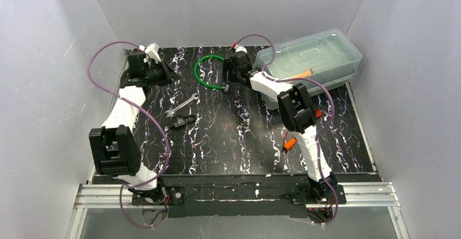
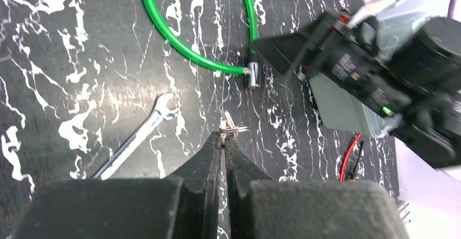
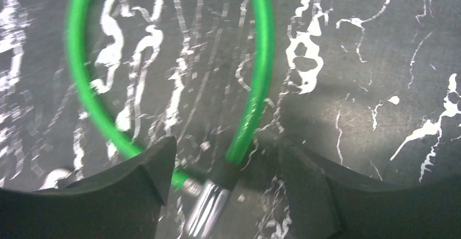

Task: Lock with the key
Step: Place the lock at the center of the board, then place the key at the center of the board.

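Pinching entry, item one: left claw [image 2: 223, 136], jaws pressed together, tips clamped on a small silver key with a wire ring [image 2: 232, 126]. The key juts out past the tips. It points toward the lock's barrel but stays apart from it.

Item two: right claw [image 3: 227, 149], jaws spread wide, one dark finger [image 3: 147, 168] on each side of the lock's end. Neither finger appears to touch it.

Item three: green plastic-coated cable lock [image 3: 260, 60], a closed loop lying flat on the counter toward the far middle. Its short silver metal barrel [image 3: 206, 209] sits at the near end of the loop, between the right claw's fingers. In the top view the left claw is at the far left corner, well apart from the loop.

Item four: black counter with white marble veining [image 1: 234, 146], which carries everything listed.

Item five: silver open-ended metal wrench [image 2: 136, 141], flat on the counter, nearer the arm bases than the loop and to its left.

Item six: small black tool [image 1: 181, 121], just nearer than the wrench; its details are too small to tell.

Item seven: clear lidded plastic storage box [image 1: 315, 54], at the far right corner beside the right arm.

Item eight: orange cylindrical piece [image 1: 290, 144], on the counter close to the right arm's lower link.
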Controlling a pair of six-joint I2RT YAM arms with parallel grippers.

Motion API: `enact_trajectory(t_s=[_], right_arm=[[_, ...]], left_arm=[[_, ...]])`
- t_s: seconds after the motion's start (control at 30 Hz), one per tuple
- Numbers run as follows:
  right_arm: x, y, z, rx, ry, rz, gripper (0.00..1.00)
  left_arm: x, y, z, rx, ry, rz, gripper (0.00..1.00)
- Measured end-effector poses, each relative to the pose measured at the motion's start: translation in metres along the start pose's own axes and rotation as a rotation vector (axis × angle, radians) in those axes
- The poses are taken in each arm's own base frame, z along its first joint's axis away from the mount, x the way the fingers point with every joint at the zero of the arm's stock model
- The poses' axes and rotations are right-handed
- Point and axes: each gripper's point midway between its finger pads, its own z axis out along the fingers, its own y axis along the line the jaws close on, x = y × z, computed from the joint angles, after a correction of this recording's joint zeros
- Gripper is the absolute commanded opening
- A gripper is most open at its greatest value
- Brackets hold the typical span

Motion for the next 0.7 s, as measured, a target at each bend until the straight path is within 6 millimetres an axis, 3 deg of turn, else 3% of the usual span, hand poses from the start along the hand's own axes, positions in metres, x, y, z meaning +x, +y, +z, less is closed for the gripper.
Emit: enact_trajectory(t_s=[0.13,0.33,0.4,0.53,0.7], right_arm=[[-0.026,0.022,-0.042,-0.109,-0.036,-0.058,0.92],[-0.084,0.064,-0.134,-0.317,-0.15,-0.18,0.98],[-0.092,0.073,-0.163,-0.376,-0.171,-0.242,0.98],[-0.083,0.074,-0.217,-0.455,-0.167,-0.398,0.98],[-0.054,0.055,-0.273,-0.476,-0.109,-0.568,0.98]], left_arm=[[-0.018,0.007,0.021,-0.008,0.001,0.052,0.0],[-0.045,0.012,0.063,-0.017,0.025,0.132,0.0],[-0.051,0.007,0.082,-0.011,0.034,0.163,0.0],[-0.047,-0.009,0.123,0.002,0.075,0.229,0.0],[-0.021,-0.022,0.174,-0.002,0.15,0.298,0.0]])
